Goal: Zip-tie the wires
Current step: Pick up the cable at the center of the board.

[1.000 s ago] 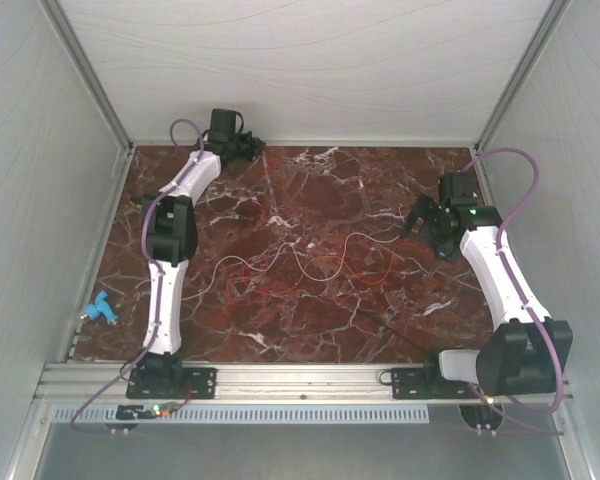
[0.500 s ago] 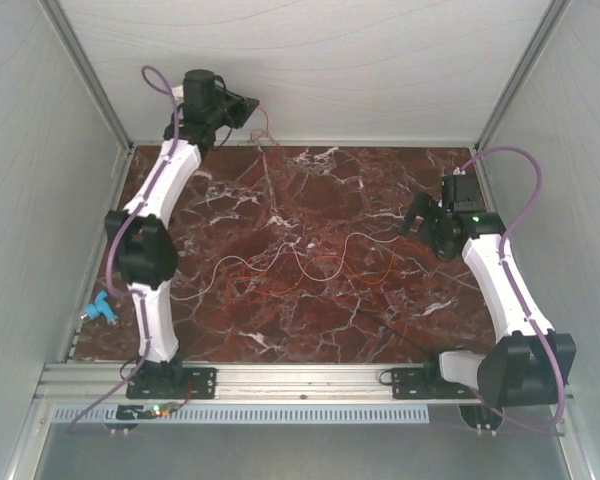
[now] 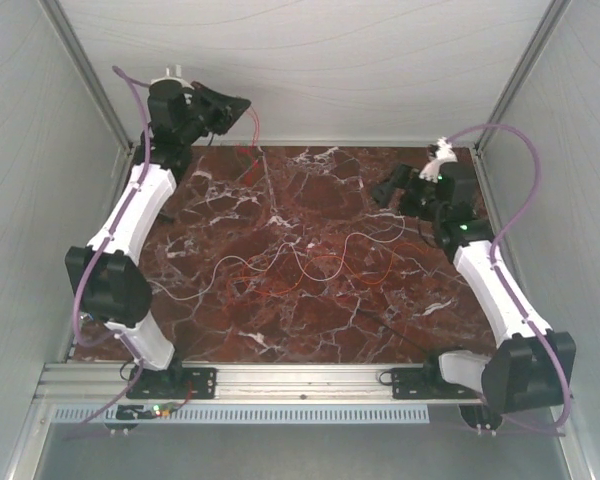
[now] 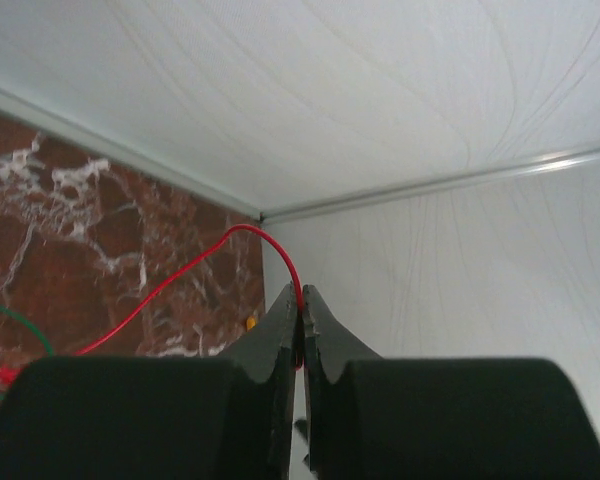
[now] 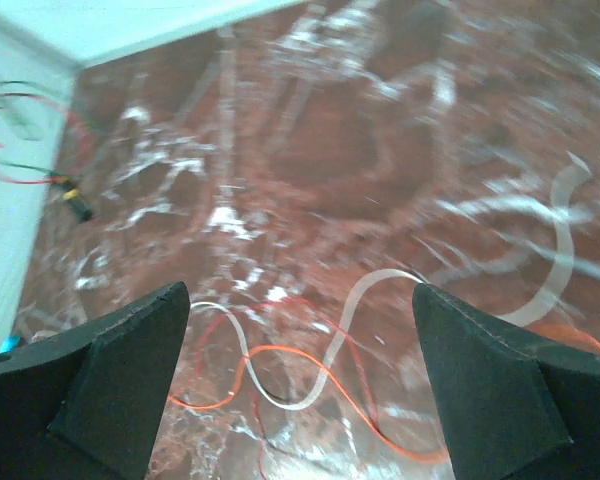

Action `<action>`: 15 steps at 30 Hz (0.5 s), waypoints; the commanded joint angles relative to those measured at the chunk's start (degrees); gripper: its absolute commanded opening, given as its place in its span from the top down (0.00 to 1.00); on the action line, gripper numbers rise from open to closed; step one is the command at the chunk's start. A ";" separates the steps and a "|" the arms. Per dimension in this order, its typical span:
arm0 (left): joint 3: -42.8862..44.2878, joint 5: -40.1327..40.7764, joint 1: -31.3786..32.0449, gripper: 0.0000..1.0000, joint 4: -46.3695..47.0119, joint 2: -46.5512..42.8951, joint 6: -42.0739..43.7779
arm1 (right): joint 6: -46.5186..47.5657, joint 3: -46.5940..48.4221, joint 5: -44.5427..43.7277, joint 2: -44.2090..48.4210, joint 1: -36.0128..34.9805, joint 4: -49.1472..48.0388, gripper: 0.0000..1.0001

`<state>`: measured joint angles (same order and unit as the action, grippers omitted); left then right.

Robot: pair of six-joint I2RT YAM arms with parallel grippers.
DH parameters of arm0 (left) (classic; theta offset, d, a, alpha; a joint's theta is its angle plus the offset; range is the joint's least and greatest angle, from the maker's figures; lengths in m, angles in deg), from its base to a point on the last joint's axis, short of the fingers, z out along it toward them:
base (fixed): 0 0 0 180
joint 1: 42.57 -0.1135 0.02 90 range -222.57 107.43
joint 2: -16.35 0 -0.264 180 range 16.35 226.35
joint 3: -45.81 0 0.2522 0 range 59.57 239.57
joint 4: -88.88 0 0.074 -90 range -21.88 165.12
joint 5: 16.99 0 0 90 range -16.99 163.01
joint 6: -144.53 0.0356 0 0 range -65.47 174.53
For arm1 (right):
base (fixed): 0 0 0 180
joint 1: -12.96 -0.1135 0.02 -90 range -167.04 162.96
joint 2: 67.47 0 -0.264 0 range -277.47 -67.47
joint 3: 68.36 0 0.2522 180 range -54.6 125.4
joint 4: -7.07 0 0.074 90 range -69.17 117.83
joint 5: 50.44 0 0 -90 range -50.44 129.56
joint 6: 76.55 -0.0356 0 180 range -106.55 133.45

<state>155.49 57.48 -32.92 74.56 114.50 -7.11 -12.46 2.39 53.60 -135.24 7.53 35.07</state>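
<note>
The wires (image 3: 300,262), thin red, orange and white, lie in loose loops on the middle of the marble table (image 3: 310,190). My left gripper (image 3: 238,106) is raised at the back left, near the back wall. It is shut on a red wire (image 4: 180,275), which comes out of the pinched fingertips (image 4: 285,318) and runs down to the table. My right gripper (image 3: 385,188) is open and empty, above the right back of the table. In the right wrist view it (image 5: 300,295) looks down on white (image 5: 365,300) and orange (image 5: 310,355) loops. The zip tie (image 3: 395,332) lies near the front right.
White enclosure walls (image 3: 40,200) stand close on three sides, with the back wall just behind the left gripper. A small yellow-and-black object (image 5: 75,202) with red and green leads lies at the table's left edge. A green wire (image 4: 25,322) shows in the left wrist view.
My left arm has lifted up and back toward the left rear corner, pulling the red wire up with it. My right gripper has moved toward the back and slightly left.
</note>
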 commanded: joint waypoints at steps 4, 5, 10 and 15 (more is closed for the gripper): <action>-1.27 -21.33 -0.28 1.00 6.19 2.54 3.59 | 7.41 5.14 10.39 -11.03 -12.07 -26.82 0.06; -1.64 -21.61 0.09 1.00 6.66 2.44 3.90 | 7.44 6.82 11.82 -13.11 -12.74 -27.95 0.06; -3.21 -23.98 0.99 1.00 9.32 2.00 2.18 | 6.09 13.56 14.40 -22.81 -14.45 -34.41 0.06; -0.49 -27.56 2.29 1.00 9.50 3.37 1.12 | 1.59 21.70 13.33 -31.95 -14.87 -36.89 0.06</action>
<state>151.62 35.79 -31.54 79.89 117.10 -5.32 -8.09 18.20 66.65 -162.69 -6.83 5.82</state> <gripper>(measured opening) 0.004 0.942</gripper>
